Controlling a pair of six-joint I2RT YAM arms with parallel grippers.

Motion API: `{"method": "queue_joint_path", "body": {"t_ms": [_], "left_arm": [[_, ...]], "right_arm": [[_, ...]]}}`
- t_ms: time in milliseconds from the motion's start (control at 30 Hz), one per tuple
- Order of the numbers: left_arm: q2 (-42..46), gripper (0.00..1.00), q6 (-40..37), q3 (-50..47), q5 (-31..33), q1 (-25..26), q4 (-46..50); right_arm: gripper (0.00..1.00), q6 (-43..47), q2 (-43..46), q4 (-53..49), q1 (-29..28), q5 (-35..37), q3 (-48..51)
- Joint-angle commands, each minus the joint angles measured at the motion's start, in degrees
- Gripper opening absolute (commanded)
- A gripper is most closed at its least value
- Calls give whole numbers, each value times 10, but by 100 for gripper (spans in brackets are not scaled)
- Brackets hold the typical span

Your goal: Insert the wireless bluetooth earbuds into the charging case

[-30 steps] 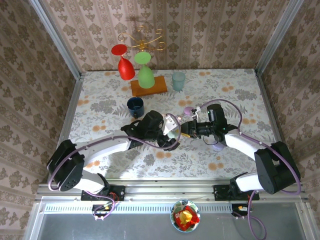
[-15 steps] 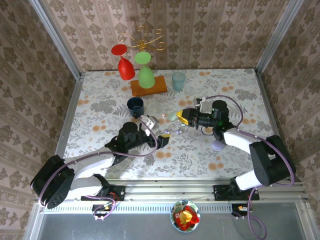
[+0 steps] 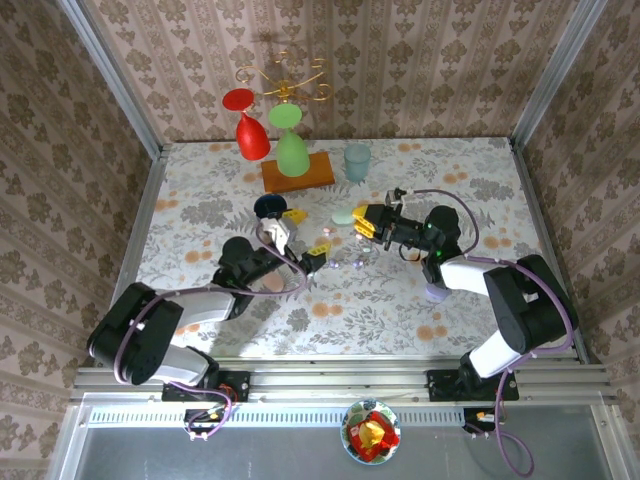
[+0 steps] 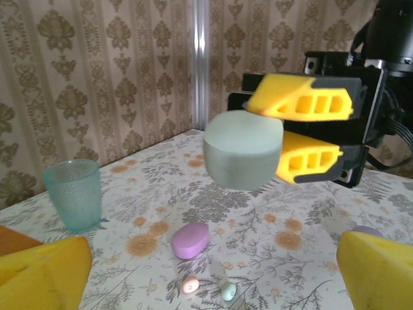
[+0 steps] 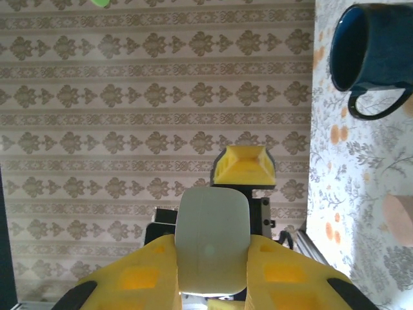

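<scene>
I see my left end effector (image 3: 306,237) spread wide and empty, the tiny glossy pale wireless bluetooth earbuds (image 4: 190,285) loose on the floral-patterned surface (image 3: 400,320) near a lilac pebble-shaped case (image 4: 191,239), and my right end effector (image 3: 363,221) clamped on a pale mint rounded charging case (image 3: 344,215) held off the surface.

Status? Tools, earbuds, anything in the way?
Left tool open, empty. Right tool shut on pale mint pebble-shaped case, held off the table. Tiny glossy pale earbuds loose on table near lilac pebble-shaped case. Nothing over them.
</scene>
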State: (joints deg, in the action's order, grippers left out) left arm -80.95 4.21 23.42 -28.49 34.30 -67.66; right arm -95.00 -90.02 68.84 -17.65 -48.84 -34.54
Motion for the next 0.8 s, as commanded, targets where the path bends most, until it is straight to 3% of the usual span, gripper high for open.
{"method": "queue_joint_path", "body": {"t_ms": [0, 33, 100, 267, 433, 767], "left_arm": [[-9, 98, -29, 27, -46, -1, -65], [-14, 98, -33, 33, -52, -2, -65], [-19, 88, -36, 40, -45, -2, -66], [-22, 86, -25, 52, -58, -7, -68], [-24, 77, -11, 60, -63, -7, -68], [-30, 68, 4, 70, -71, -5, -70]], "right_arm": [[23, -21, -5, 51, -18, 13, -25], [23, -22, -6, 51, -22, 12, -30], [23, -24, -5, 53, -30, 11, -39], [23, -28, -8, 55, -48, 18, -58], [23, -38, -21, 58, -58, 20, -68], [22, -41, -27, 59, -63, 11, -69]]}}
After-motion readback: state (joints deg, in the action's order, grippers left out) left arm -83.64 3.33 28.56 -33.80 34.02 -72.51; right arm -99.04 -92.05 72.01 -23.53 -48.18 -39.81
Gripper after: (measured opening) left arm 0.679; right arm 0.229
